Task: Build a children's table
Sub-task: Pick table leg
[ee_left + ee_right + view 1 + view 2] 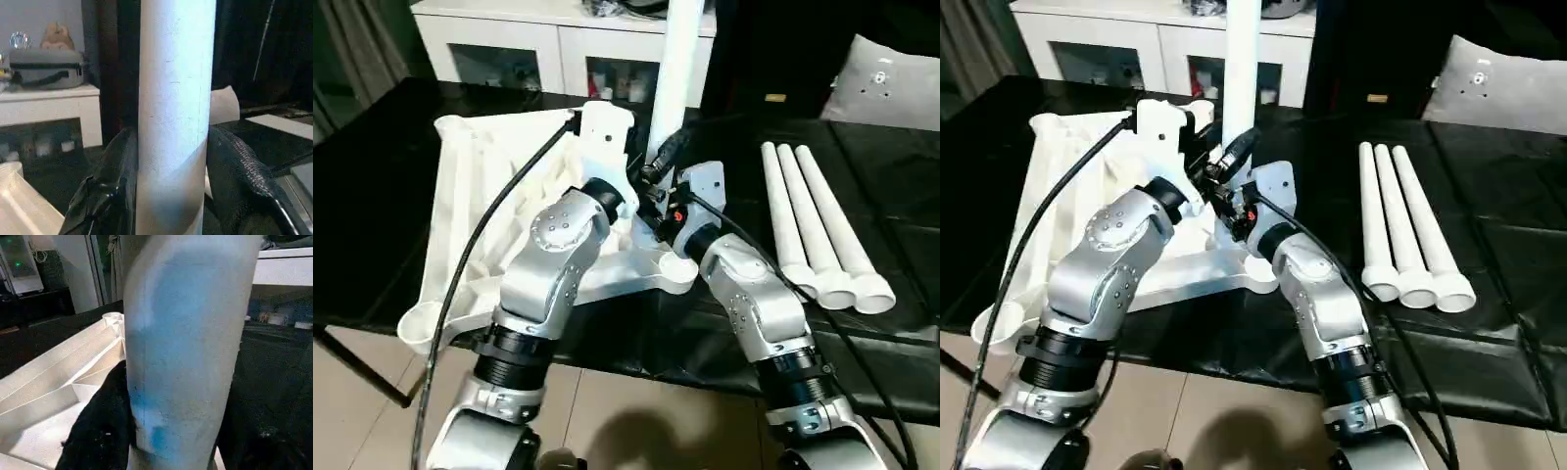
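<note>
The children's table top [480, 206] lies upside down on the black table, ribbed underside up, a corner socket [416, 328] at its near left. One white leg [677, 69] stands upright at the top's near right corner. Both grippers hold it low down. In the left wrist view my left gripper [171, 152] is shut on the leg [176, 98], black fingers [234, 161] pressing either side. In the right wrist view my right gripper [176, 411] is shut on the same leg [190, 333], one finger [102, 421] against it. Three more legs [822, 225] lie side by side at the right.
A white low cabinet with glass doors [558, 49] stands behind the black table [372, 196]. A grey panel [886, 83] sits at the far right. Black cables [499, 206] run over the table top from my forearms. The black table's front edge is close to my body.
</note>
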